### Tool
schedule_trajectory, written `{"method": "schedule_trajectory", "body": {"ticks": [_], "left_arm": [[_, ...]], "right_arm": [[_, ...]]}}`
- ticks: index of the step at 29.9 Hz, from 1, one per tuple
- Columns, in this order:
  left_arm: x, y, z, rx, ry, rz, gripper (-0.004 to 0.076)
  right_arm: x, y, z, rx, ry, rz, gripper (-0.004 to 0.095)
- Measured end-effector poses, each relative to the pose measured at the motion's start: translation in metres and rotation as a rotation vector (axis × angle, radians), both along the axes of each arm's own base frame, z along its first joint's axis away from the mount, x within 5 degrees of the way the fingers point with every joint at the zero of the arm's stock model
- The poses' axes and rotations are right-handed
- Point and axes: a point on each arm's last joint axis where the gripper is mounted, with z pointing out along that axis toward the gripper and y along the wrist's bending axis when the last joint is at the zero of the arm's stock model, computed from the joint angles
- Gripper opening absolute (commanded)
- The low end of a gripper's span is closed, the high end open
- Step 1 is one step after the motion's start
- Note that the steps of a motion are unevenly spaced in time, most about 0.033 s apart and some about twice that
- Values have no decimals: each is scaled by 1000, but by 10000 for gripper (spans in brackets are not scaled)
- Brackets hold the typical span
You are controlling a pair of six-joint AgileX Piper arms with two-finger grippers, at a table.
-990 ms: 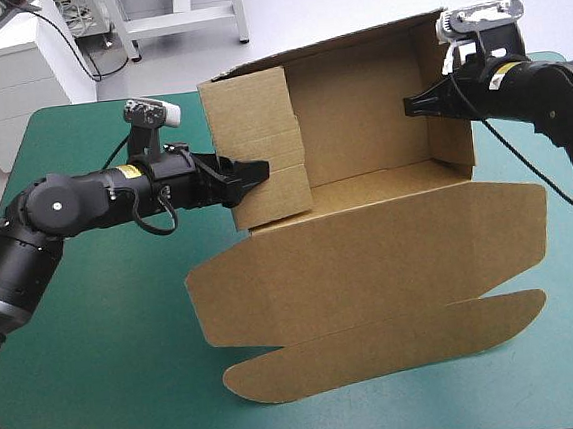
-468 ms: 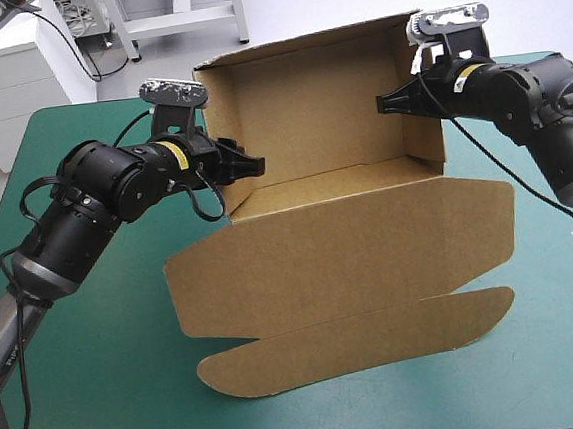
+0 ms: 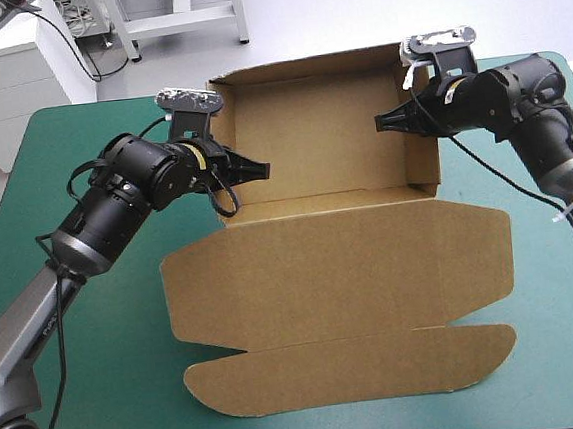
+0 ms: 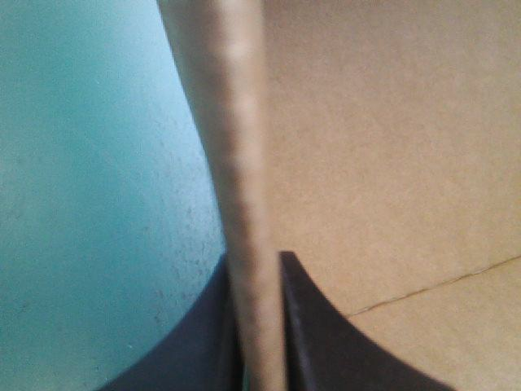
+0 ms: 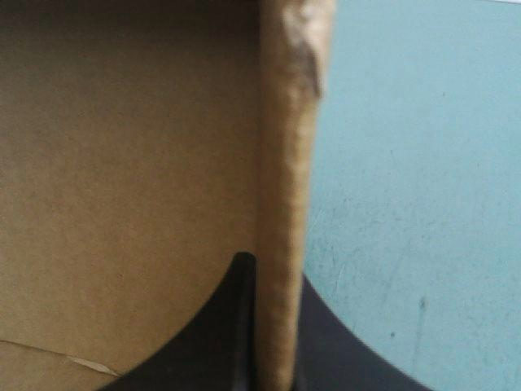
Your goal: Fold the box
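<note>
**Two-arm hold on an open brown cardboard box [image 3: 337, 270] held up above the teal-green table cover [image 3: 101, 391].**
The box is over the middle of the table. Its tray is held toward the far edge with walls raised, and its lid panel and curved flap extend flat toward the near edge. The left gripper [image 3: 254, 167] pinches the tray's left wall between its black fingers [image 4: 317, 334]. The right gripper [image 3: 387, 120] clamps the right wall likewise, one finger inside the tray and one outside.

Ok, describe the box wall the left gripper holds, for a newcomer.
Above the teal-green table the brown box is held up as an open tray, lid flat. The wall is its upright left side, pinched by the left gripper; the opposite wall is in the right gripper.
</note>
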Motion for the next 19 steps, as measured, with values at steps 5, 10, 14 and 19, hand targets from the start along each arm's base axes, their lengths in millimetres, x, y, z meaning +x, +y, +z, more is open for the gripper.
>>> {"method": "schedule_trajectory", "body": {"ticks": [5, 10, 14, 19], "left_arm": [[7, -6, -23, 79, 111, -10, -6], [16, -12, -46, 146, 196, -20, -6], [25, -17, -65, 184, 240, -19, -6], [36, -20, -87, 198, 304, -7, -6]], "right_arm": [[15, 5, -31, -32, 164, 6, -18], [33, 11, -65, -58, 291, 8, -17], [45, 14, -85, -73, 345, 8, -19], [54, 17, -104, -87, 398, 8, -19]]}}
